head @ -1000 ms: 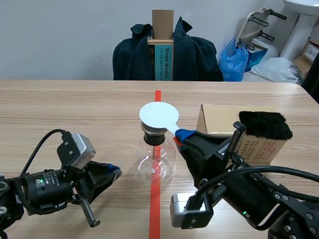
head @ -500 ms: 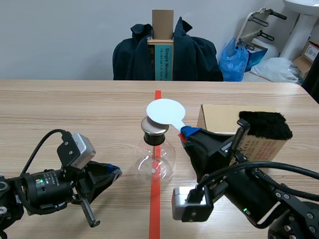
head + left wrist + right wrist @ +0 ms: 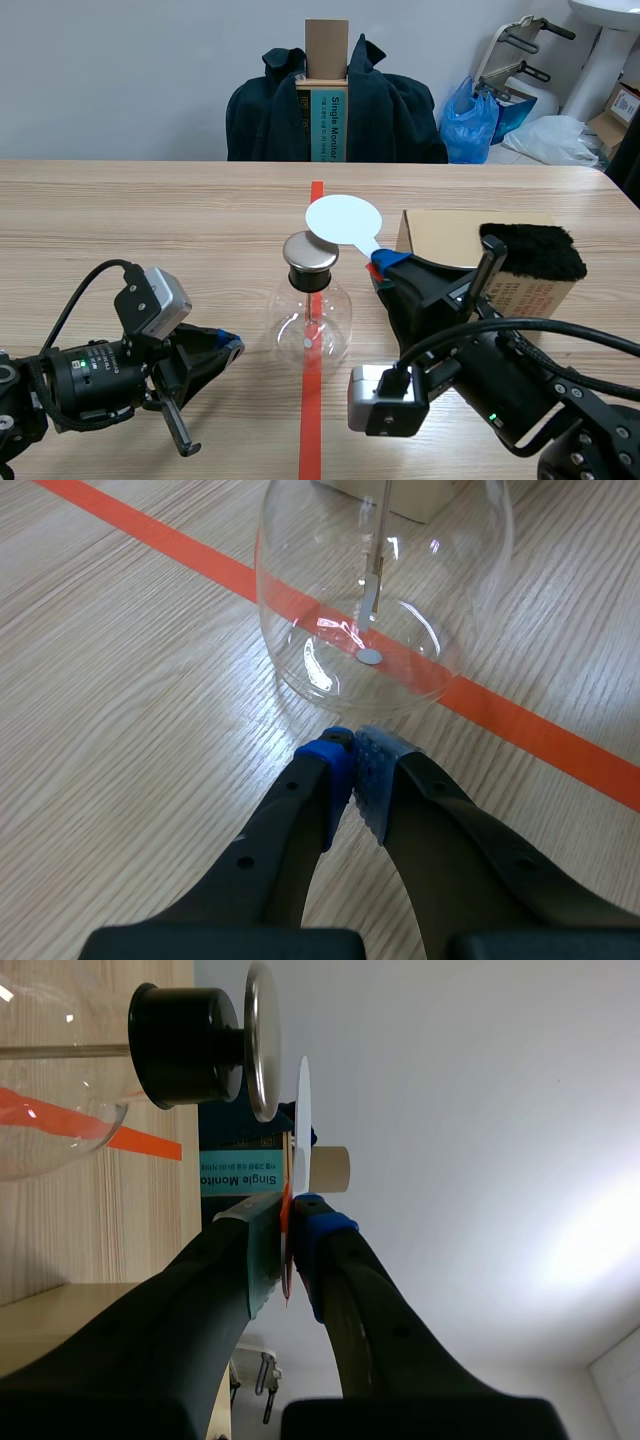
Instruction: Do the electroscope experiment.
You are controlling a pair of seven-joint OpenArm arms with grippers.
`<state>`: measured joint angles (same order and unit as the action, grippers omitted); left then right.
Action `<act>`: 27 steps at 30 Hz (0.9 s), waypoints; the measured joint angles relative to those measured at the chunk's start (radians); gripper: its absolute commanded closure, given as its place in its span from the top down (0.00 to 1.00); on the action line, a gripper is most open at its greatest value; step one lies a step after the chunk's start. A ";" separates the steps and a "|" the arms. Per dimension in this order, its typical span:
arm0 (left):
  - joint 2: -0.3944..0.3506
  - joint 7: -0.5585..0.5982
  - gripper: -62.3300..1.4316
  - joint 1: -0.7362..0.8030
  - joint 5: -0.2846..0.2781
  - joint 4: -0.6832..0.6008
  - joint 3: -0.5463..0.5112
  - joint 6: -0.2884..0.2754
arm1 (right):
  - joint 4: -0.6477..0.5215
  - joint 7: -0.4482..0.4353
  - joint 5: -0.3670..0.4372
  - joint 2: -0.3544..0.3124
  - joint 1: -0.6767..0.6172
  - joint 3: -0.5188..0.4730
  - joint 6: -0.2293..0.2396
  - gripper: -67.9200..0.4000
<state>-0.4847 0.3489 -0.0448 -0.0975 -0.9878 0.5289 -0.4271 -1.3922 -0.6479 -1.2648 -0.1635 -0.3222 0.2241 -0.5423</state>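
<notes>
White disc (image 3: 343, 217) — edge just beside metal cap (image 3: 311, 252), apart.

Dark jacket (image 3: 400, 110) beyond the table (image 3: 150, 220), upright carton (image 3: 326, 50) at its middle, blue plastic bag (image 3: 470, 125) beside it

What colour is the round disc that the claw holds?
White; the disc shows best in the scene view, held by the right claw.
</notes>
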 measured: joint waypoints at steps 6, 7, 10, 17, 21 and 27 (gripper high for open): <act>0.000 0.000 0.07 0.000 0.000 0.000 0.000 0.000 | 0.000 0.002 0.000 0.000 0.000 0.000 0.000 0.02; 0.000 0.000 0.07 0.000 0.000 0.000 0.000 0.000 | 0.000 0.002 0.000 0.000 0.000 0.000 0.000 0.02; 0.000 0.000 0.07 0.000 0.000 0.000 0.000 0.000 | 0.000 0.024 0.000 0.000 0.000 0.000 0.000 0.02; 0.000 -0.001 0.07 0.000 0.000 0.000 0.000 0.000 | 0.000 0.248 0.000 0.000 0.000 0.000 0.000 0.02; 0.000 -0.012 0.07 0.000 0.000 0.000 0.000 0.000 | 0.000 0.320 0.001 0.000 0.000 0.000 0.000 0.02; 0.000 -0.015 0.07 0.000 0.000 0.000 0.000 0.000 | 0.000 0.229 0.001 0.000 0.000 0.000 0.000 0.02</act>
<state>-0.4847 0.3340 -0.0448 -0.0975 -0.9878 0.5289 -0.4271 -1.3922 -0.4194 -1.2640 -0.1638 -0.3222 0.2237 -0.5419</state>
